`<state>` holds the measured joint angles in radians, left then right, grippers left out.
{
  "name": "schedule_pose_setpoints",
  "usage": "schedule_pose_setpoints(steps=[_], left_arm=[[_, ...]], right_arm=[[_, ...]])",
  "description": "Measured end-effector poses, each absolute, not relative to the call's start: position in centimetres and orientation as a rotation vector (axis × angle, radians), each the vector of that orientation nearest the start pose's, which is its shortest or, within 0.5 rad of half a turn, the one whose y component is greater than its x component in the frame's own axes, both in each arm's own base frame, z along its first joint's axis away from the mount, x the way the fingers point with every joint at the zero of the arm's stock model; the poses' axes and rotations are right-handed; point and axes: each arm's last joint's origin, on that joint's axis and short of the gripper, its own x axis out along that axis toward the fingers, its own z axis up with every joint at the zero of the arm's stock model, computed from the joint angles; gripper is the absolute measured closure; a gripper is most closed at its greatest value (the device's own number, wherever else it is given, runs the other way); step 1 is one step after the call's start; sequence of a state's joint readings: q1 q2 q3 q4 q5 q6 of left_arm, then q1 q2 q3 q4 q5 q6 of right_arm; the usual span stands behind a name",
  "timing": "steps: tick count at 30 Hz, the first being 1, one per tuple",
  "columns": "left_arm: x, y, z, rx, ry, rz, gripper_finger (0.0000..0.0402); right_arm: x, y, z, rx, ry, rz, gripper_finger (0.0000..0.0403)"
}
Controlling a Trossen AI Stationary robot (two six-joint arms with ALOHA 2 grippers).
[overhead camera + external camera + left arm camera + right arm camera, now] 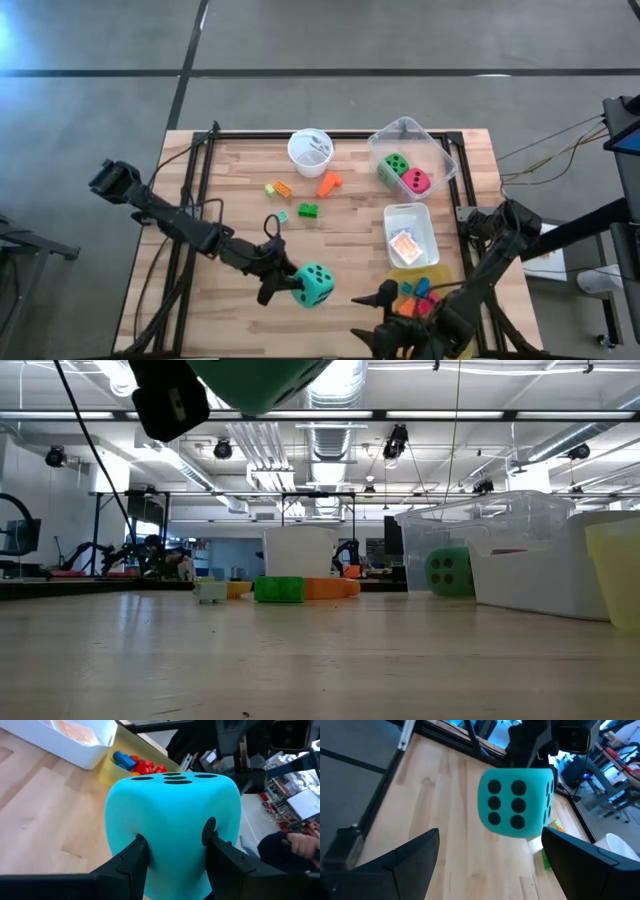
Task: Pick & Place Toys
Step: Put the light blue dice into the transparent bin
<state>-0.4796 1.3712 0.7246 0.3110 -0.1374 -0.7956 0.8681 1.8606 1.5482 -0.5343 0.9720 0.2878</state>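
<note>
The left tool [283, 283] was clamped on a fist-sized teal foam die with dark pips [313, 285], its two dark fingers [131, 861] pressed into opposite sides of the foam. The die hung clear of the light wooden table [240, 210], over the near middle part of it, its six-pip face turned toward the right arm's wrist camera [516, 802]. In the low view only its underside showed at the upper edge [262, 382].

The right tool [385, 300] was moving over the table's front, just right of the middle, its fingers spread wide with nothing between them.

A green foam die [394, 167] and a red-pink foam die [416, 182] sat side by side in the clear rectangular plastic bin [437, 150] at the far right. Small coloured plastic blocks [418, 294] lay in the yellow bin [111, 767], and a small card pack [404, 246] lay in the white rectangular tray [428, 228]. An orange block [328, 184] and a green block [308, 210] lay loose on the table near the white round cup [310, 150].
</note>
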Motion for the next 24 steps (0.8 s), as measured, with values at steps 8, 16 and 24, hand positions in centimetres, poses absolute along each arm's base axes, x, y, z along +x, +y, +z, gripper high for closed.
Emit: schedule_pose_setpoints(steps=[8, 16, 24], left_arm=[[26.4, -12.7, 23.6, -0.608, 0.404, -0.192, 0.0244], [26.7, -12.7, 24.4, -0.550, 0.358, -0.174, 0.0244], [27.1, -12.9, 25.8, -0.461, 0.311, -0.202, 0.0246]], right_arm=[[29.0, 28.0, 27.5, -0.347, 0.494, -0.213, 0.0058], [29.6, 27.4, 27.5, -0.333, 0.499, -0.237, 0.0058], [29.7, 27.3, 27.5, -0.332, 0.500, -0.238, 0.0058]])
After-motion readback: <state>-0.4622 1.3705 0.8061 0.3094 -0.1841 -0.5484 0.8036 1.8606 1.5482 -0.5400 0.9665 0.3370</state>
